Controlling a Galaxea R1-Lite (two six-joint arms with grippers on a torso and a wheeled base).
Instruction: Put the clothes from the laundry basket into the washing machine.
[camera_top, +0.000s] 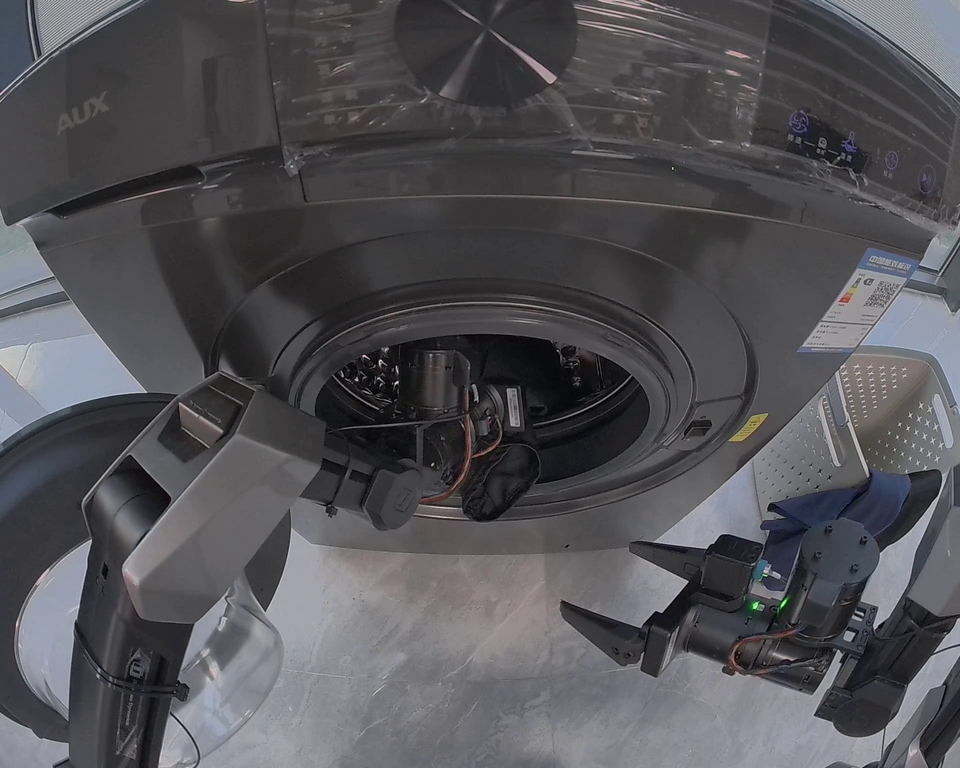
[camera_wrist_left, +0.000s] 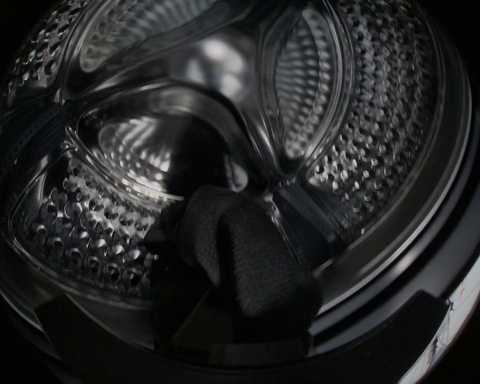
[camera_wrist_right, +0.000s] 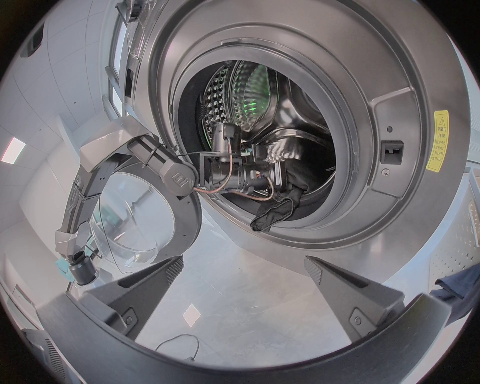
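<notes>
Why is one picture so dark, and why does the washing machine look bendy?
Left wrist view: dark, since the camera sits inside the shiny metal drum, where little light reaches; only dimples glint, and the black cloth nearly vanishes. Right wrist view: the lens bends the grey washing machine into curves. Head view: lights streak its glossy top panel.

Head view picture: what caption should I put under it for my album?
Left arm inside the washing machine, black cloth draped over its rim, right hand open near the laundry basket.
</notes>
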